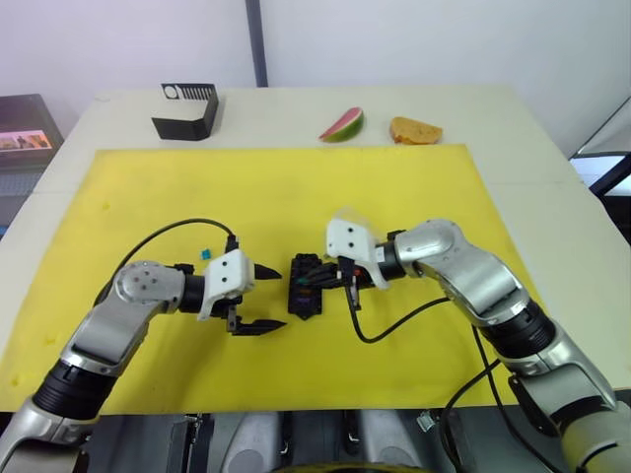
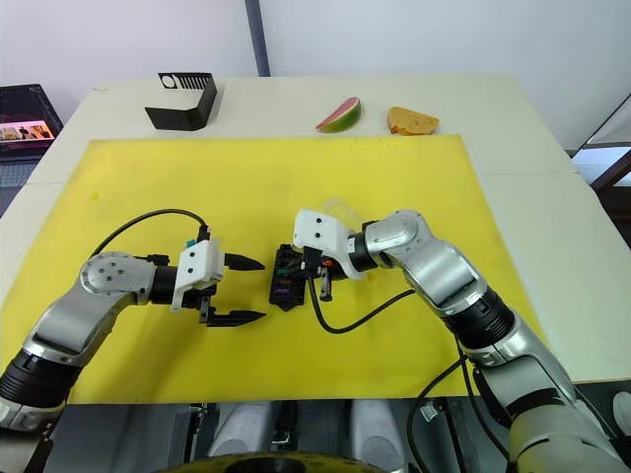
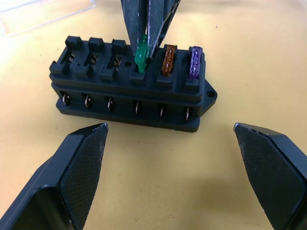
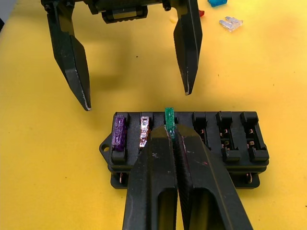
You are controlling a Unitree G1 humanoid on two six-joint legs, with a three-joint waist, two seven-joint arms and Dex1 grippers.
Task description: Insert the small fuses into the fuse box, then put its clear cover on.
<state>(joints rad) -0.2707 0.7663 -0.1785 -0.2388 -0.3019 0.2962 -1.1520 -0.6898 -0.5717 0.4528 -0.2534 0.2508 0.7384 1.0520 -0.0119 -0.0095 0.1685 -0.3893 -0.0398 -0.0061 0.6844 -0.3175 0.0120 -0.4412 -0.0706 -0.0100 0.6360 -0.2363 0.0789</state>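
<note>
Nearest the head camera, the two arms reach inward over a yellow mat that covers most of the table. On the left, the left gripper hangs just beside the fuse box, its jaws spread wide with nothing between them; the wrist camera shows the box sitting in the gap ahead of the two black fingers, not touched by either.

From the other side, the right gripper has its jaws pressed together on a green fuse, which stands upright in the third slot of the box, counting from the end where fuses already sit. In that end slot is a purple fuse, and next to it an orange fuse. The other three slots on that row are open, showing their metal contacts.

Beyond the left gripper, a small teal fuse lies loose on the mat, and the right wrist camera also shows a pale grey fuse near it. Behind the box, a clear cover rests flat on the mat.

At the far edge of the table, off the mat, stand a black bent bracket, a watermelon slice and a piece of bread.
</note>
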